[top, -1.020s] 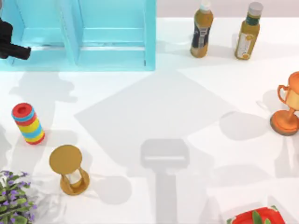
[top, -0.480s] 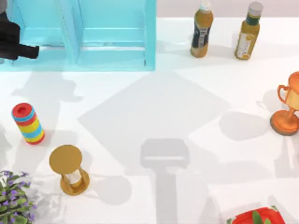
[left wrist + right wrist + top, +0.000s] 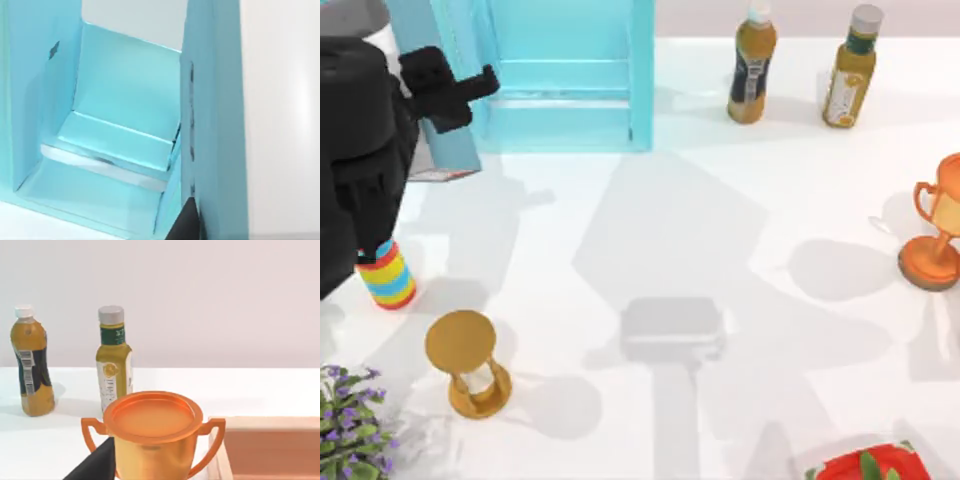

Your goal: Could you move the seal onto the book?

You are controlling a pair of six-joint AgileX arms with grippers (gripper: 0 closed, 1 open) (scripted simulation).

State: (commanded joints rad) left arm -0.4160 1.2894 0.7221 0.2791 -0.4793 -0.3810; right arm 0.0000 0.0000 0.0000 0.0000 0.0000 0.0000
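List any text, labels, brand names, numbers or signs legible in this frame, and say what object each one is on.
No text reads clearly.
Green band under the grey cap of the yellow-green bottle: pale letters, too blurred to read.
Its cream label: a round emblem, no legible words.
Dark label of the white-capped amber bottle: a barcode and fine print, too small to read.
The orange metal trophy cup carries no lettering.

The shelf unit (image 3: 570, 80) is showing light turquoise blue, and the left arm (image 3: 360, 170) in front of it is looking plain black. A striped cylinder (image 3: 388, 275) is wearing bands of blue, yellow and red. The hourglass (image 3: 468, 365) is glowing golden brown. Two bottles (image 3: 752, 65) are holding amber-yellow liquid, one capped white, the other (image 3: 850, 70) grey with a dark green label band. The trophy (image 3: 938, 225) is gleaming orange copper. The plant (image 3: 350, 430) is showing green leaves with purple flowers.
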